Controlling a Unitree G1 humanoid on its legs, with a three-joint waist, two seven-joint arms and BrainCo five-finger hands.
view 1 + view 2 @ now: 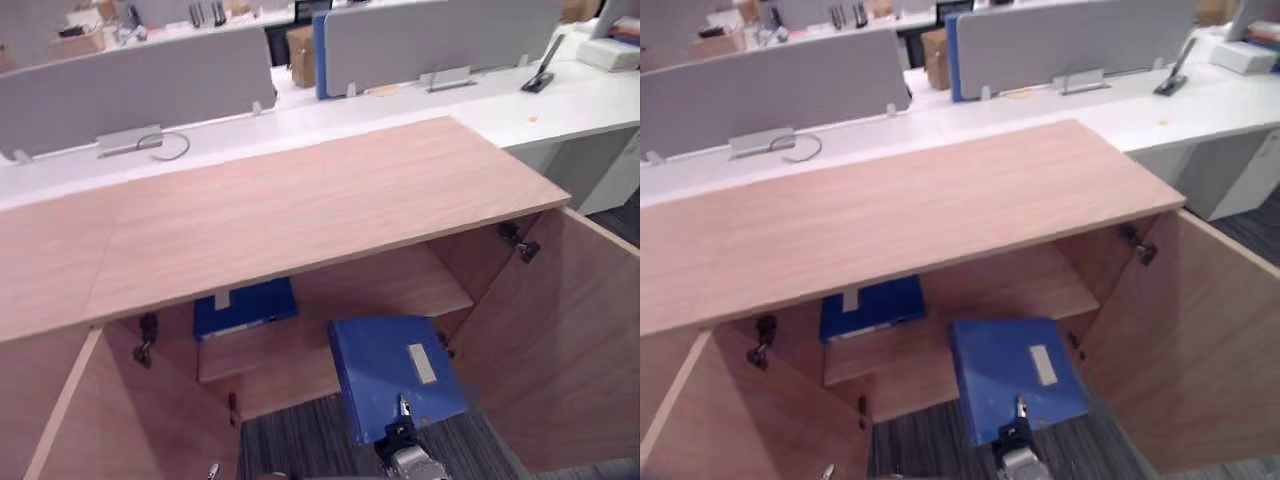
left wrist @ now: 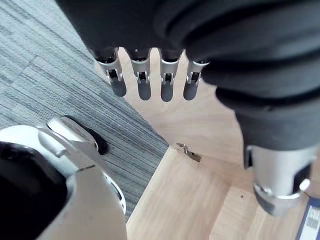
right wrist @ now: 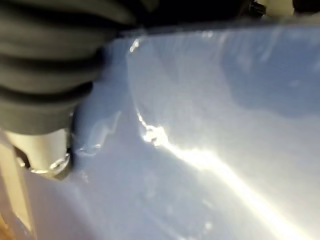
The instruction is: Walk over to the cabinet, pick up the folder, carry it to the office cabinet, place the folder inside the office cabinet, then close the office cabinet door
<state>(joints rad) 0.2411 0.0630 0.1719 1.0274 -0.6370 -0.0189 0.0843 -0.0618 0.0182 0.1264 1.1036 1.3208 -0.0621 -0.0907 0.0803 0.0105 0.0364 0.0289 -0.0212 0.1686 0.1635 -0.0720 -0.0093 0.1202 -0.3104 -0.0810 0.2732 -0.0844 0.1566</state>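
Your right robot hand pinches folder by near edge, held flat just outside cabinet, lined up to slide onto shelf beside second folder. Left robot hand hangs open, spare. Doors wide, so path looks clear.

We see an office cabinet of pale wood-grain board, matt and smooth on its top, doors and shelf, with small dark metal hinges. The blue folder looks like glossy plastic, streaked with glare in the right wrist view, and bears a pale paper-like label. The floor is grey ribbed carpet. The left hand has shiny silver fingers with matt dark tips.
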